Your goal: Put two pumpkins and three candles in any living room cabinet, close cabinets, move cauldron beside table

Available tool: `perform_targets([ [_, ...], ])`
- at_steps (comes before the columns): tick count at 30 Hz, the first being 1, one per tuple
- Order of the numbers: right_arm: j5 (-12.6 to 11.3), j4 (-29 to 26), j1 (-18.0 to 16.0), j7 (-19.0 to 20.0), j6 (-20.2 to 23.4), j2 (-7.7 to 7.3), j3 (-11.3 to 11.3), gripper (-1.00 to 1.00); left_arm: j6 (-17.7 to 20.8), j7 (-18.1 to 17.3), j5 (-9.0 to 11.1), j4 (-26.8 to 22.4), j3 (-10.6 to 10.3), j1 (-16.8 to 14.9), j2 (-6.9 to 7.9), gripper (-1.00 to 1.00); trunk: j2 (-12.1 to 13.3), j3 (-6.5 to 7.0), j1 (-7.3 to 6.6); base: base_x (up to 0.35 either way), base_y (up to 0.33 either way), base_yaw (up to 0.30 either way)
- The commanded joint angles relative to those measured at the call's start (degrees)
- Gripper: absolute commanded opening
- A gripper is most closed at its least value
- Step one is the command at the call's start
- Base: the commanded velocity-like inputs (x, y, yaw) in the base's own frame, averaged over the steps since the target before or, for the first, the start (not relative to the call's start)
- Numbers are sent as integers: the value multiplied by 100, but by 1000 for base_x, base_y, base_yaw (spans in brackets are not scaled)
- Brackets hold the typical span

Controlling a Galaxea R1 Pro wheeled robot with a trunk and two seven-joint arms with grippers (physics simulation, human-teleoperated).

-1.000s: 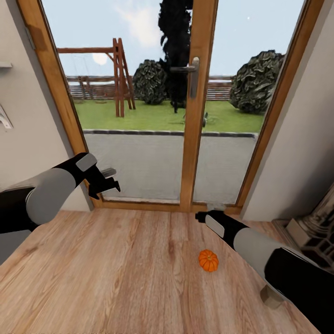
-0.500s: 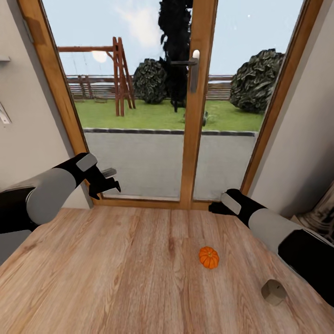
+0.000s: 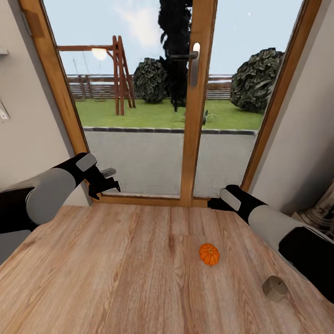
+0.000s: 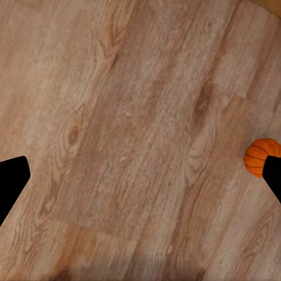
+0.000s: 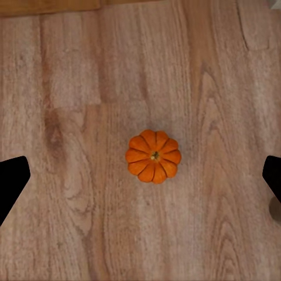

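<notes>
I have one pumpkin sitting on the bare wooden floor, a little right of centre in my head view, with open boards all around it. A candle stands upright on the same floor, nearer to me and further right, well apart from the pumpkin and close to my right forearm.

My right gripper hangs above the floor beyond the pumpkin, near the foot of the glazed wooden door. In the right wrist view the pumpkin sits squarely between the two dark fingertips, which stand wide apart with nothing held.

My left gripper hovers off to the left, close to the door frame and the pale wall. Its wrist view looks down on plain boards, with the pumpkin at the edge beside one fingertip; these fingers are spread as well, and empty.

Nothing lies between either gripper and the pumpkin. At the far right edge I see part of a grey carved stone piece against the wall. Through the glass there is a lawn, shrubs and a wooden swing frame.
</notes>
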Motion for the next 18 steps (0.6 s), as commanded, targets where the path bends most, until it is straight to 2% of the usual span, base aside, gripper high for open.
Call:
perform_targets([
  [1,-59,-18,-6,-48,14,-6,38,100,15,60,26,-8,46,-2,0,100,-44,-24,21,0,0,0],
  [18,-75,26,-10,-47,-87,28,57,100,15,60,32,-4,64,-2,-9,100,-726,-329,395,0,0,0],
])
